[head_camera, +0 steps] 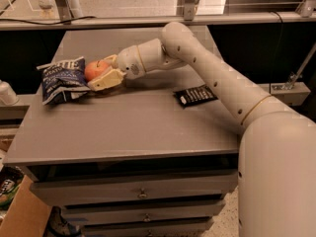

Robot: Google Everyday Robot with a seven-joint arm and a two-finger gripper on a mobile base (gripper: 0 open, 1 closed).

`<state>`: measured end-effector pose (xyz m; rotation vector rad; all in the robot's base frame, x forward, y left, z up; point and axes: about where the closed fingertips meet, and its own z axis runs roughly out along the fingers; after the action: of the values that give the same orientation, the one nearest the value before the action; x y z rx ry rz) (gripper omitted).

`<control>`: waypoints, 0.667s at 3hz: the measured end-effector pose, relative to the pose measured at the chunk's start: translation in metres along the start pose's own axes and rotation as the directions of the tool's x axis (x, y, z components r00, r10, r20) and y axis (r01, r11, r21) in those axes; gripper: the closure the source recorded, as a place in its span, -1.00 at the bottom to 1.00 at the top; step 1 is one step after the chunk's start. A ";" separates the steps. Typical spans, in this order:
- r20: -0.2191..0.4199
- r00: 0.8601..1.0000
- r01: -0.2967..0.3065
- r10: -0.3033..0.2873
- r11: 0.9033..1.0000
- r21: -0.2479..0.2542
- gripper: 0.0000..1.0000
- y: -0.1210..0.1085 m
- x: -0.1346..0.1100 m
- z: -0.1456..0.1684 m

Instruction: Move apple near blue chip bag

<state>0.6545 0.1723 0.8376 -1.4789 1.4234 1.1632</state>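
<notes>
Pose: white arm extended toward 10 o'clock.
Grip: cream gripper releasing round red-orange apple.
Bag: wrinkled navy-blue chip bag touching apple at 9 o'clock.

No lettering legible on blue chip bag beside the pincer

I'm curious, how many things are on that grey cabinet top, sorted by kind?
Fruit: 1, the apple, being released by the gripper right beside the bag.
Snack bags: 1, the blue chip bag.
Flat packets: 1, the black packet.
Total: 3.
</notes>
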 end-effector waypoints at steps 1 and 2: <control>-0.013 1.000 0.013 -0.013 1.000 0.008 -1.00 0.000 0.002 -0.005; -0.026 0.999 0.023 -0.023 0.999 0.022 -1.00 -0.001 0.003 -0.011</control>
<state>0.6567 0.1607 0.8383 -1.4964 1.4288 1.1145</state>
